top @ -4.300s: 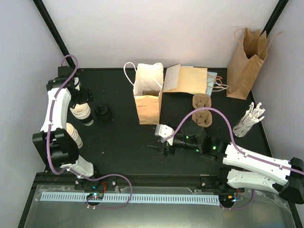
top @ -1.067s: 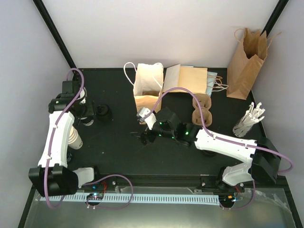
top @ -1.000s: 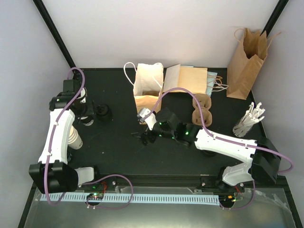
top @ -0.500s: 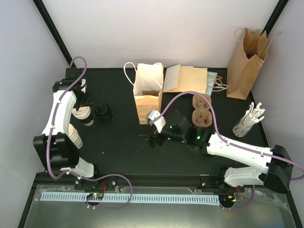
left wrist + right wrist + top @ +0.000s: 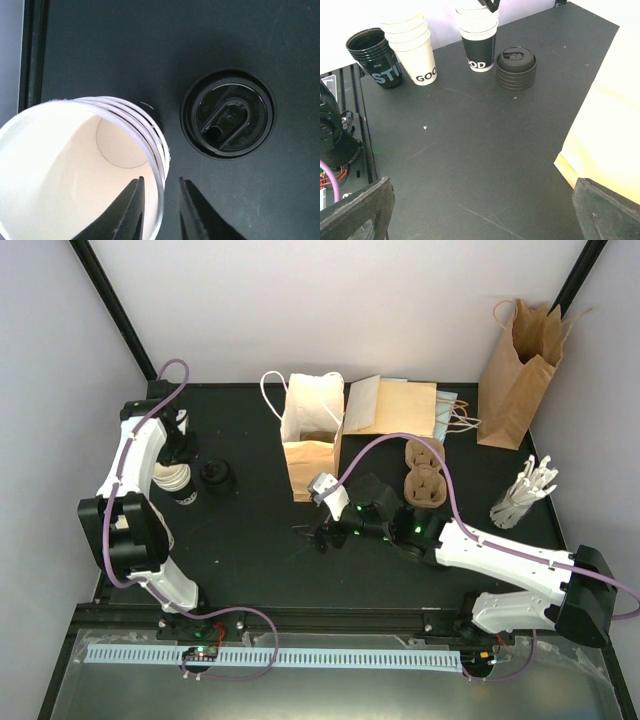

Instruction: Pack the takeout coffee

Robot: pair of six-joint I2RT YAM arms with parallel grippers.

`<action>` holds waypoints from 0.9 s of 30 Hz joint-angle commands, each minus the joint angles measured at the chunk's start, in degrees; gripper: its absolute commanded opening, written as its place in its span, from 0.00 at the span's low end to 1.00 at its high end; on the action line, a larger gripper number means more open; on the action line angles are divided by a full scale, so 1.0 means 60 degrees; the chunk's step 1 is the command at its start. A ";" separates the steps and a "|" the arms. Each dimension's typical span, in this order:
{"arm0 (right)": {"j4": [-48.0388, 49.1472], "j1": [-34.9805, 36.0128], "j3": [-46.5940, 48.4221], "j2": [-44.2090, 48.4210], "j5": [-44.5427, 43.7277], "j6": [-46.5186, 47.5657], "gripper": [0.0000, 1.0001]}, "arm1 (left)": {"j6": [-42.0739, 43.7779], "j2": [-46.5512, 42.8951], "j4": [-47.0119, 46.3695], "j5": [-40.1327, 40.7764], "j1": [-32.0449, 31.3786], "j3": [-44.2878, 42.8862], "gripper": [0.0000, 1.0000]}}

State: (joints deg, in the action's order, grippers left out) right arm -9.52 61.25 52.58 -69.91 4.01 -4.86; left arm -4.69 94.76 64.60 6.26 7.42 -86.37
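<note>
The takeout coffee shows only as parts: a stack of cream-white paper cups without lids and, beside it, a separate stack of black lids. My left gripper hangs over the cup stack, one finger inside the top cup and one outside. The jaws are narrow around the rim, with a thin gap still showing. My right gripper is open and empty, low over bare table left of the paper bag. In the top view the right gripper sits in front of the open bag.
Another white cup stack and a black cup stack stand at the table's left edge. Flat bags lie behind a tan cup carrier. A tall kraft bag and a holder of white sticks stand at the right.
My left gripper has narrowed around the top cup's rim and its wrist has shifted slightly back. My right arm drew a little to the right, then held still.
</note>
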 commanded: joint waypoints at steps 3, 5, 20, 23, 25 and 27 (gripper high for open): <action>-0.0054 -0.0044 -0.0047 0.0192 0.0033 -0.0035 1.00 | 0.0007 0.0173 0.0567 0.0178 0.0057 -0.0517 0.06; -0.0044 -0.0050 -0.0047 0.0187 0.0055 -0.0039 1.00 | -0.0006 0.0114 0.0638 0.0218 0.0053 -0.0513 0.02; -0.0542 -0.0047 0.0684 -0.0097 0.0033 -0.0224 1.00 | -0.0218 -0.1774 0.1053 -0.0253 -0.0065 -0.0067 0.02; -0.0437 -0.0044 0.0785 -0.0134 0.0002 -0.0315 1.00 | -0.0214 -0.2216 0.1118 -0.0478 -0.0074 0.0030 0.01; -0.0353 -0.0043 0.0853 -0.0193 0.0038 -0.0354 1.00 | -0.0236 -0.2569 0.1176 -0.0700 -0.0097 0.0076 0.02; -0.0307 -0.0043 0.0974 -0.0324 0.0102 -0.0365 1.00 | -0.0258 -0.2874 0.1234 -0.0973 -0.0154 0.0107 0.02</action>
State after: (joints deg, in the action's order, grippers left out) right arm -12.16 61.25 55.86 -70.52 4.03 -6.02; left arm -5.39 81.21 70.24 4.03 7.25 -85.84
